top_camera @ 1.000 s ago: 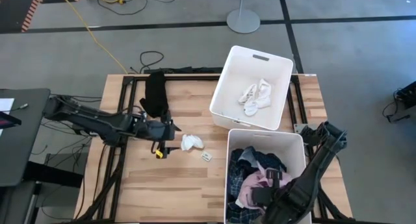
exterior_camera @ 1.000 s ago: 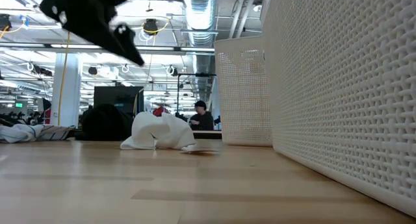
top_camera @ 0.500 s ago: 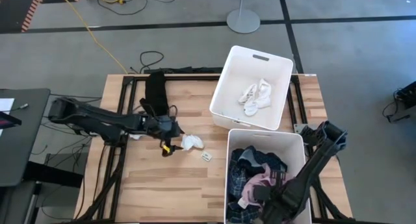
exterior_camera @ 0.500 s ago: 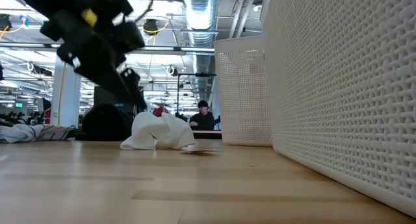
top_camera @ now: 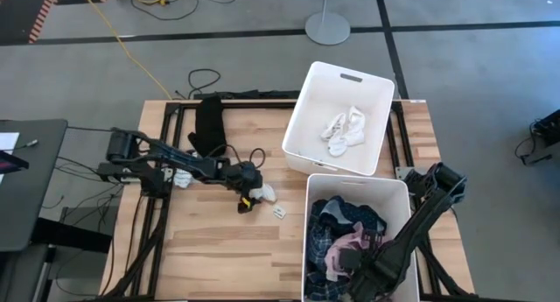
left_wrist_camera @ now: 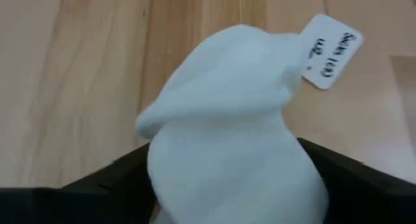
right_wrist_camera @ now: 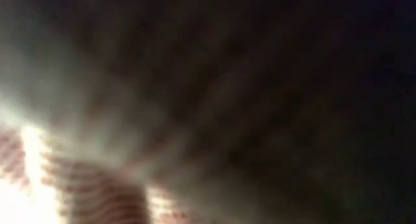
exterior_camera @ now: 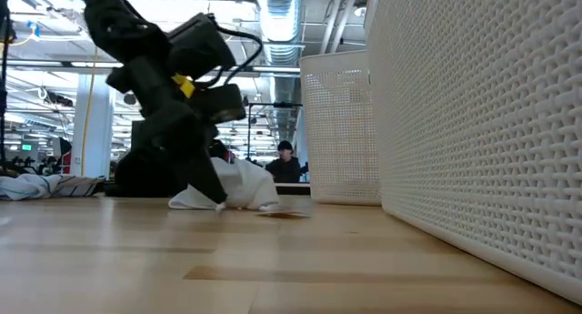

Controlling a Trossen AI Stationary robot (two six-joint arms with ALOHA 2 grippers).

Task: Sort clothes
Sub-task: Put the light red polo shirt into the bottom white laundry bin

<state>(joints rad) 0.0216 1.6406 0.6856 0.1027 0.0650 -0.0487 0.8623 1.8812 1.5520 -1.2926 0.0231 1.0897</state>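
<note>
Now the left gripper [top_camera: 255,195] has reached rightward and come down onto the white sock [top_camera: 265,194] at mid-table, fingers spread on either side of it; a second ago it hovered short of it. The sock is bunched, so its long axis is unclear. A paper tag [top_camera: 278,212] lies just beside it. The right gripper [top_camera: 350,260] sits buried in the clothes [top_camera: 337,241] in the near bin [top_camera: 357,181]; whether it pinches anything cannot be told.

Left arm stretched low across counter, reaching toward centre. Left gripper [top_camera: 251,198] down at counter level, jaws spread wide, one dark finger [left_wrist_camera: 114,182] each side. Right arm folded at near right corner, wrist pitched steeply down. Right gripper [top_camera: 350,263] buried low, jaws out of sight.
</note>
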